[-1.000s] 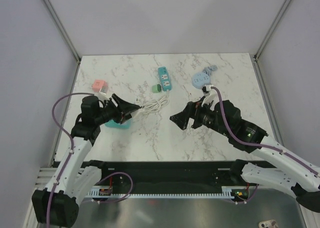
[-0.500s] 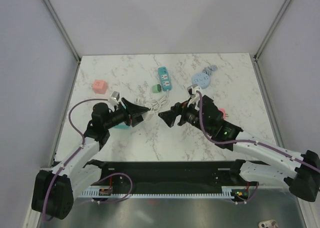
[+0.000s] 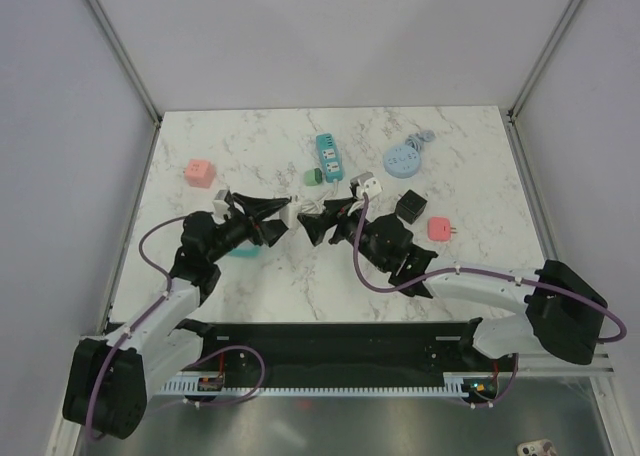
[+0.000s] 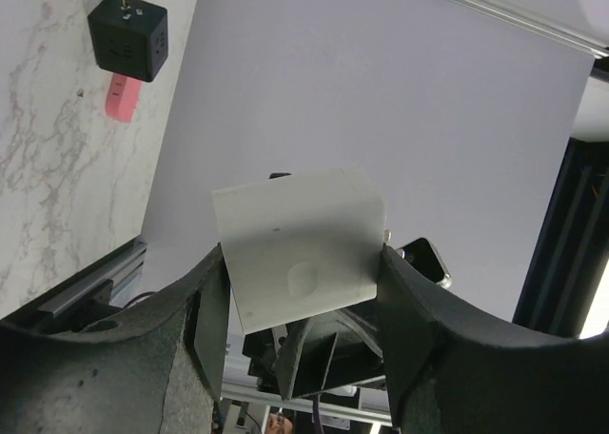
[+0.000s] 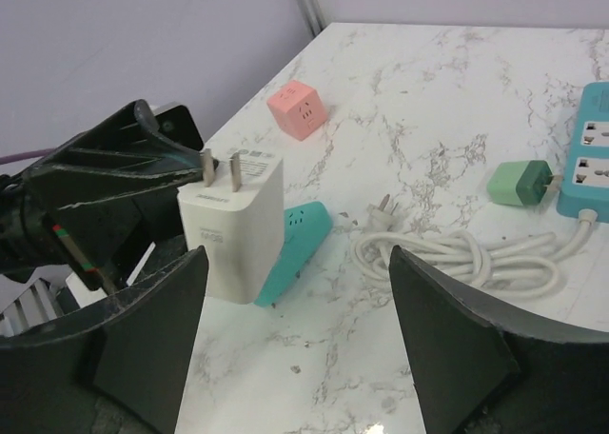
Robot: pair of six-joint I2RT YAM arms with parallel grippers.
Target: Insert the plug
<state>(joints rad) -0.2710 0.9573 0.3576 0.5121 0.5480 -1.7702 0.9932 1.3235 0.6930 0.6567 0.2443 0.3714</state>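
Black left gripper (image 3: pixel 279 219) is clamping the white plug (image 5: pixel 243 220) by its sides, holding it above the desk (image 3: pixel 250 156), prongs pointing upward in the right wrist view. Directly opposite and just beside it, the right gripper (image 3: pixel 316 226) is standing open, facing the plug. Well beyond both, the teal power strip (image 3: pixel 329 157) is lying flat.

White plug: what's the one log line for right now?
left gripper: shut on white plug | right gripper: open, facing it, not touching | insertion: not yet done
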